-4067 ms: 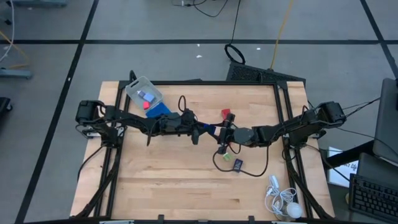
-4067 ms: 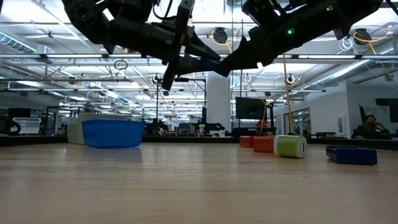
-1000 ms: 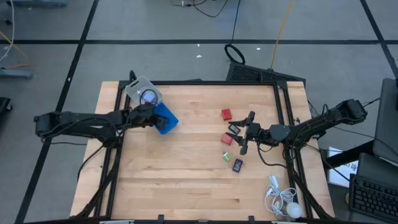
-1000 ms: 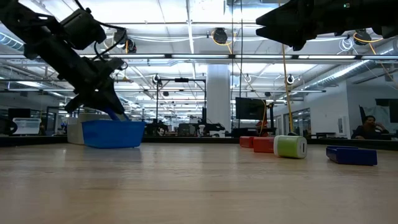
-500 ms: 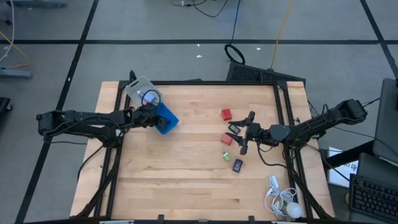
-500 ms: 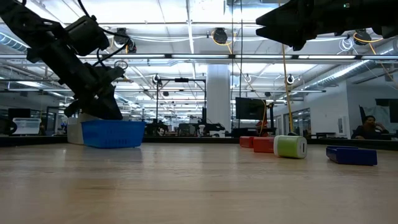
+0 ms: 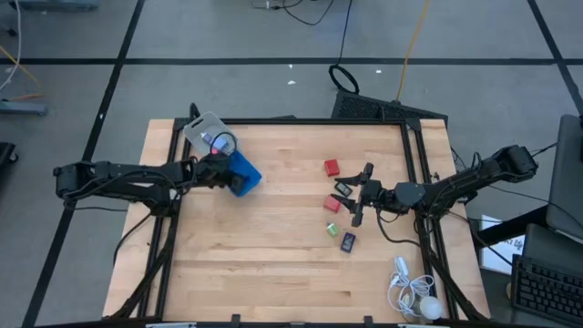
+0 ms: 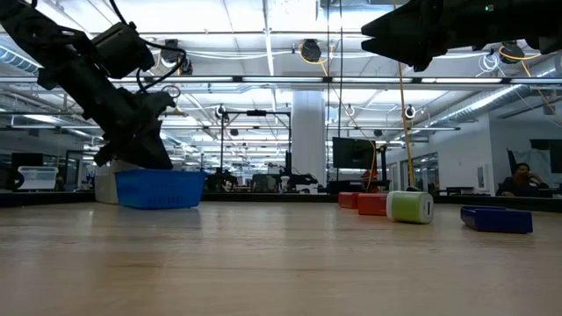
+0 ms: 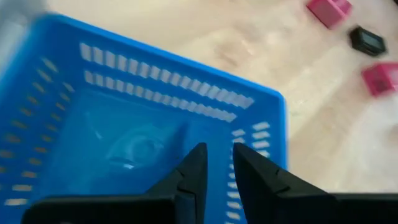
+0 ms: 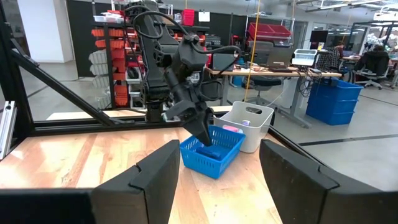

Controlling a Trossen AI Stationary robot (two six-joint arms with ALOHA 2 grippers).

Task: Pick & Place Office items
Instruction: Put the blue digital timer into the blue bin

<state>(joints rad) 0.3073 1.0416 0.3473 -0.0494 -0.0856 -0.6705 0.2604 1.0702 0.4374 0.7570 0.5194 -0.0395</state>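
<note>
Left wrist view: slotted blue plastic tray (image 9: 149, 93) under left gripper (image 9: 218, 163).

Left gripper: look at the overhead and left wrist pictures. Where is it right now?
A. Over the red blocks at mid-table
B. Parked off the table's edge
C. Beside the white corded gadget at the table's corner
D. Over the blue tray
D. The left gripper hangs over the blue tray, whose slotted walls fill the wrist view; from above it sits at the blue tray's edge, away from the red blocks.
</note>
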